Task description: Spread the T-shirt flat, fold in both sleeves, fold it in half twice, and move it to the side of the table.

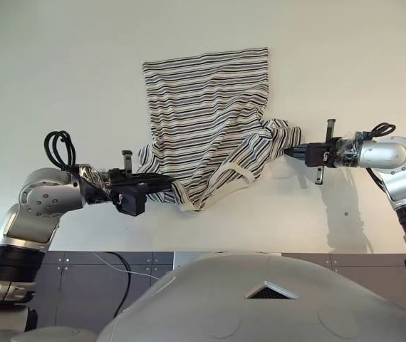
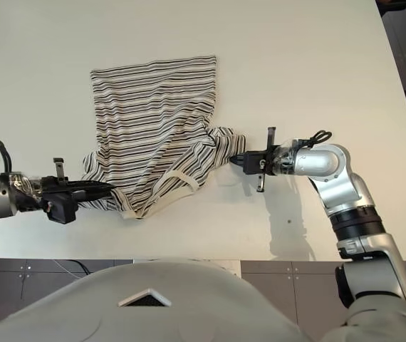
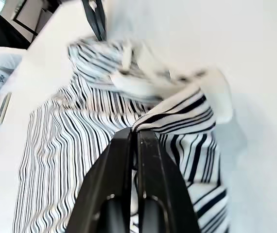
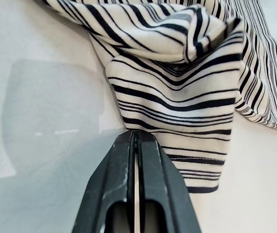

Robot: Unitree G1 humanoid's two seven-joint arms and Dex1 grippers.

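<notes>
Striped T-shirt [image 1: 206,121] rumpled on white tabletop [image 1: 60,57]; left pincer [image 1: 164,183] clamped on its left side, right pincer [image 1: 289,151] clamped on right side.

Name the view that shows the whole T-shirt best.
Left eye view: the T-shirt lies whole and centred in the picture. The right eye view shows it whole too, but off-centre. Each wrist view gives a close-up of a bunched part of it.
</notes>
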